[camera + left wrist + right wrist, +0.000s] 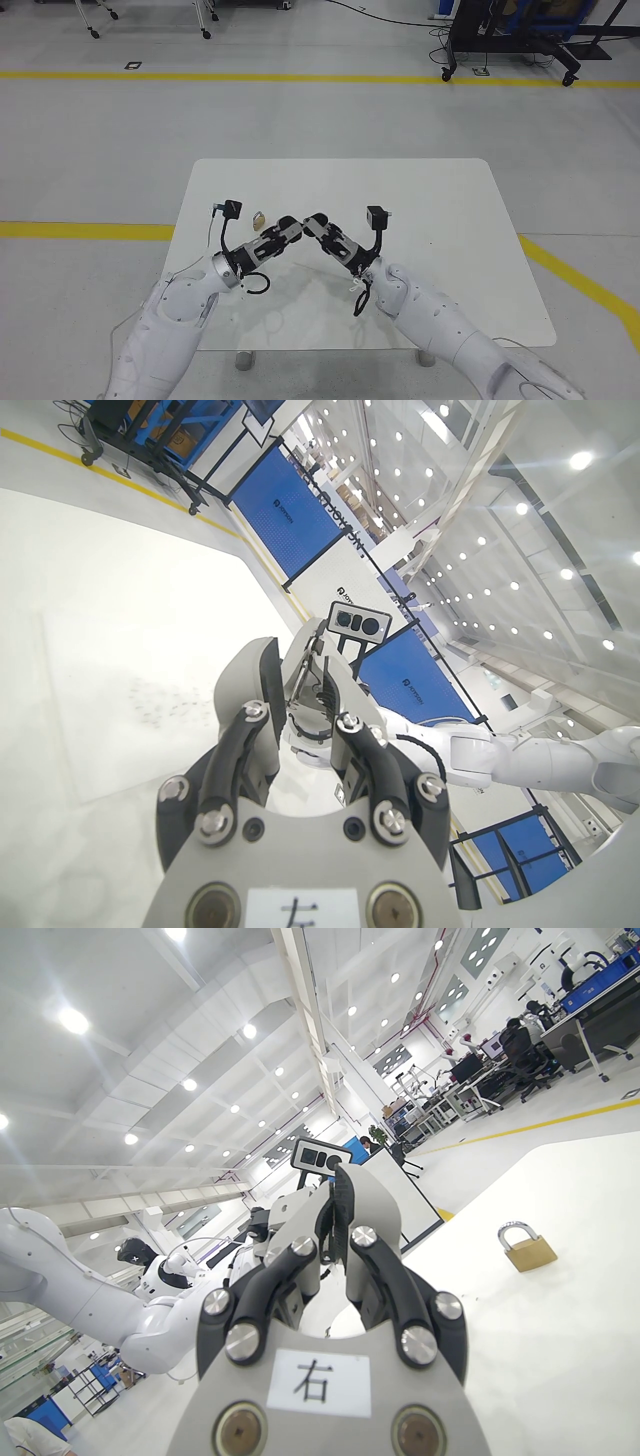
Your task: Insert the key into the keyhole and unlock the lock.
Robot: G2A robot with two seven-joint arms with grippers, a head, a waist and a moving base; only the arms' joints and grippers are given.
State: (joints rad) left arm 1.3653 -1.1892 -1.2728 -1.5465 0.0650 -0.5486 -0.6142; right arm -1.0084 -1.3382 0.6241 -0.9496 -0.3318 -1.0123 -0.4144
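A brass padlock (258, 218) with a silver shackle lies on the white table (450, 200), left of where the two arms meet; the right wrist view shows the padlock (526, 1248) with its shackle closed. My right gripper (334, 1193) is shut on a thin metal key (301, 680), raised above the table. My left gripper (300, 652) is open, its pads standing on either side of that key and of the right gripper's tip. From above, the left gripper (288, 227) and the right gripper (313, 221) sit tip to tip just right of the padlock.
The table has broad bare surface to the right and behind the grippers. Its front edge runs close under both forearms. A black wheeled rack (510, 40) stands on the floor far behind, beyond a yellow floor line.
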